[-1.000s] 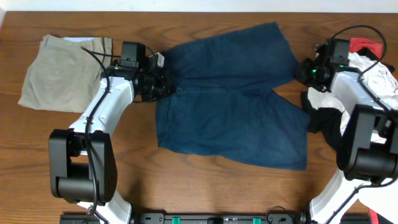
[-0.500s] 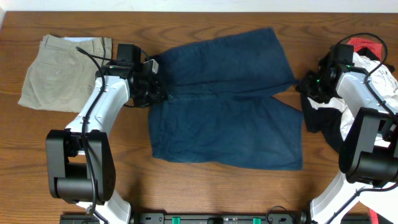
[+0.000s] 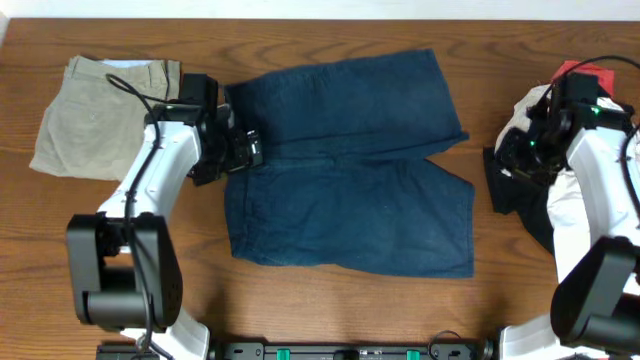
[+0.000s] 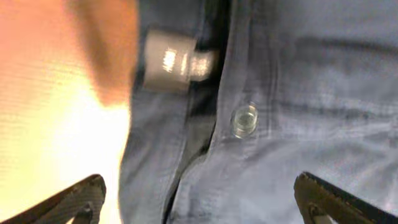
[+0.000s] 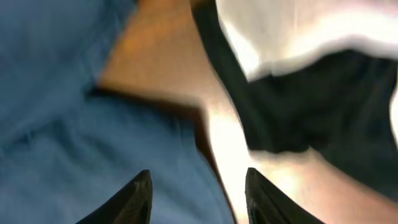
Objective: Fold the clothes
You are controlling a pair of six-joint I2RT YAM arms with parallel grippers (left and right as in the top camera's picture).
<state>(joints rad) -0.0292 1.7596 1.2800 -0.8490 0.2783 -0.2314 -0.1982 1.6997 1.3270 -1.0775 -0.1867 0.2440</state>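
Observation:
The clothes in play are dark navy trousers (image 3: 350,170), spread flat in the middle of the table. My left gripper (image 3: 243,152) hovers over their waistband at the left edge, open wide. In the left wrist view the waistband button (image 4: 244,119) and a label (image 4: 171,62) lie under the left gripper (image 4: 202,208), and nothing is pinched. My right gripper (image 3: 508,152) stands open just right of the trouser leg, over bare wood. In the right wrist view the navy trousers (image 5: 74,124) lie to the left of the right gripper (image 5: 199,199) and a black piece (image 5: 323,106) to its right.
Folded beige trousers (image 3: 95,115) lie at the back left. At the right edge is a pile: a white shirt (image 3: 575,190), the black piece (image 3: 515,190) and a red piece (image 3: 585,72). Bare wood shows along the front of the table (image 3: 330,300).
The navy trousers have slid left and lie flatter. Both grippers have opened and let go of them. The right arm has drawn back to the right, towards the pile.

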